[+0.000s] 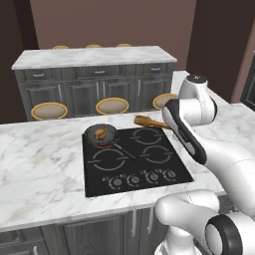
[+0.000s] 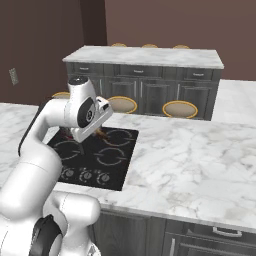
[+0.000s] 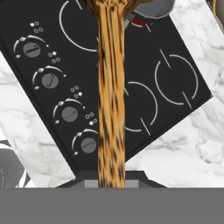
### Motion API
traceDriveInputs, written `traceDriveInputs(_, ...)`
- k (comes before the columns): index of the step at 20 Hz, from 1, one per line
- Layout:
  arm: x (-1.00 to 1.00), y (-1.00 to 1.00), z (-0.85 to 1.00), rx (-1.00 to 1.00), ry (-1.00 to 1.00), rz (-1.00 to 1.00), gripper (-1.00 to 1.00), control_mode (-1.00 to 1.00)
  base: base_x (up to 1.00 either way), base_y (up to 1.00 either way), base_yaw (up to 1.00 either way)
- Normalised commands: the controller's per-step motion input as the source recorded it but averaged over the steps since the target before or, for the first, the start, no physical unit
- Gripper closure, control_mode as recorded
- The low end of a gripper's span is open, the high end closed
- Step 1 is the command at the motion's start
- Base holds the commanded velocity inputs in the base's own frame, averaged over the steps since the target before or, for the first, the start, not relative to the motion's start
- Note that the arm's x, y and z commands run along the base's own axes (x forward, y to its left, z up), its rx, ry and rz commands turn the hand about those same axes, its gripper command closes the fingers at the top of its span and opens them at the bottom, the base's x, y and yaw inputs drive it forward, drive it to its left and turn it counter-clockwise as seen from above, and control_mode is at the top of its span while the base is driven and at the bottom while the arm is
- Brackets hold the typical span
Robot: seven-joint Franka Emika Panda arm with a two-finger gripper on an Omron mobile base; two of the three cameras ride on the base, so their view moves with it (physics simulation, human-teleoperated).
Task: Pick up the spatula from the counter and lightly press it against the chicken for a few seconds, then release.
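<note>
A wooden spatula (image 1: 145,120) hangs in the air over the back edge of the black cooktop (image 1: 149,164), its blade pointing left. My gripper (image 3: 111,181) is shut on the spatula's handle (image 3: 111,100), which runs straight up the middle of the hand view. The chicken (image 1: 101,133), a small brown piece, lies in a grey pan (image 1: 111,131) on the rear left burner. The spatula's blade is a short way to the right of the pan and apart from it. The pan's rim (image 3: 153,9) shows beside the blade at the top of the hand view. My forearm hides the fingers in the left base view.
The pan's dark handle (image 1: 125,151) reaches toward the front of the cooktop. A row of knobs (image 1: 142,178) lines the cooktop's front edge. White marble counter (image 1: 40,169) surrounds it. Round stools (image 1: 112,105) stand behind the counter, before a dark cabinet island (image 1: 94,79).
</note>
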Motion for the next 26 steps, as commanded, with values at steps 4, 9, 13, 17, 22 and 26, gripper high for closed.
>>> traceDriveInputs(4,0.23,0.31,0.0,-0.01,0.05,0.1,1.0,-1.0,0.0,0.0,0.0)
traceDriveInputs(9,0.15,0.29,0.0,-0.02,0.03,0.08,1.0,-1.0,0.0,0.0,0.0)
traceDriveInputs(13,0.19,0.17,0.01,-0.02,0.03,0.05,1.0,-1.0,0.0,0.0,0.0)
traceDriveInputs(17,0.14,0.14,0.0,-0.05,0.01,0.03,1.0,-1.0,0.0,0.0,0.0)
traceDriveInputs(22,0.16,0.21,0.0,-0.04,0.04,0.02,1.0,-1.0,0.0,0.0,0.0)
traceDriveInputs(26,0.15,0.14,0.0,-0.02,0.05,0.02,1.0,-1.0,0.0,0.0,0.0)
